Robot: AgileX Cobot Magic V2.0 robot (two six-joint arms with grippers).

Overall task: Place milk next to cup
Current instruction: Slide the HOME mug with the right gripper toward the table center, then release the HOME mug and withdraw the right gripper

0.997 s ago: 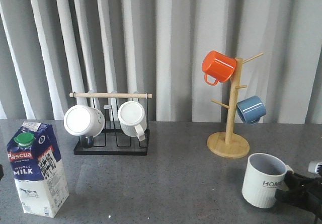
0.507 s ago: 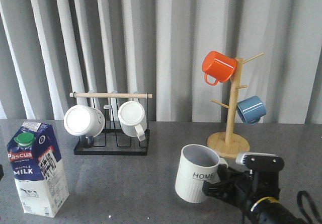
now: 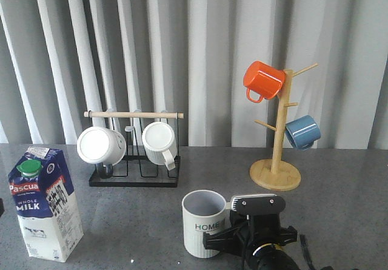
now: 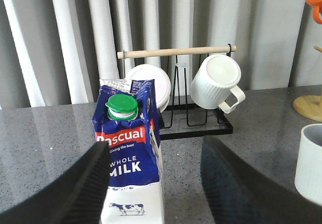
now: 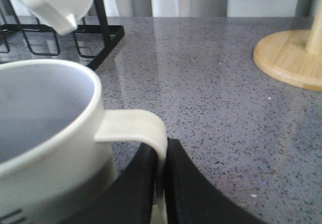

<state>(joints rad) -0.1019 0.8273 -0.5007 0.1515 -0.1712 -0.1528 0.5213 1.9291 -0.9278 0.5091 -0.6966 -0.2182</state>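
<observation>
The milk carton point(image 3: 43, 203), blue and white with a green cap, stands upright at the front left of the table; it also shows in the left wrist view point(image 4: 132, 163). My left gripper point(image 4: 151, 183) is open, its fingers apart short of the carton, not touching it. The cream ribbed "HOME" cup point(image 3: 204, 222) is at the front centre. My right gripper point(image 3: 229, 238) is shut on the cup's handle point(image 5: 143, 128), pinched between the two fingers point(image 5: 162, 183). Whether the cup rests on the table or hangs just above it I cannot tell.
A black wire rack point(image 3: 134, 174) with a wooden rod holds two white mugs point(image 3: 100, 145) at the back left. A wooden mug tree point(image 3: 276, 173) at the back right carries an orange mug point(image 3: 262, 81) and a blue mug point(image 3: 302, 131). A curtain hangs behind.
My right gripper has carried the HOME cup by its handle leftward, from the front right of the table to the front centre. The milk carton has not moved.
</observation>
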